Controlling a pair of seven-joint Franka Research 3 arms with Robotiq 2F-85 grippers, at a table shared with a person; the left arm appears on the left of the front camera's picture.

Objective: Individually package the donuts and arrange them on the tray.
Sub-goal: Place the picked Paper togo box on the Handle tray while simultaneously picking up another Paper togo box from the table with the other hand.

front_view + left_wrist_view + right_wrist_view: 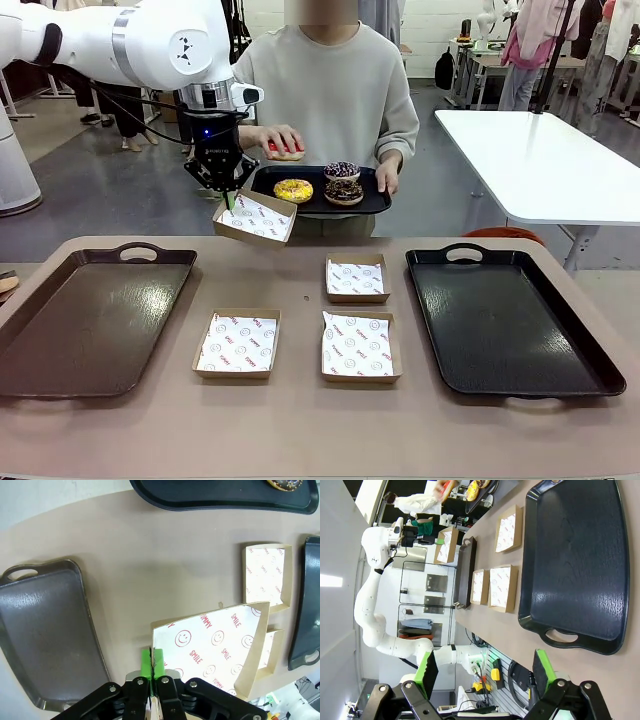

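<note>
Left gripper (229,198): clamped shut on the rim of a paper-lined box (257,218), which hangs tilted over the table's (300,440) far edge. Its wrist camera catches the green pads (146,662) pinching the cardboard wall.
Right gripper (485,672): jaws spread wide and empty, seen from its own camera beside the black tray (575,555).
Donuts: the front camera shows the yellow donut (293,190), chocolate donut (344,191) and sprinkled donut (341,170) on the person's small tray (372,205). The red donut (287,153) sits under the person's hand (274,137).
Table: three more boxes (237,344) lie flat between the brown tray (60,330) and the black one.
</note>
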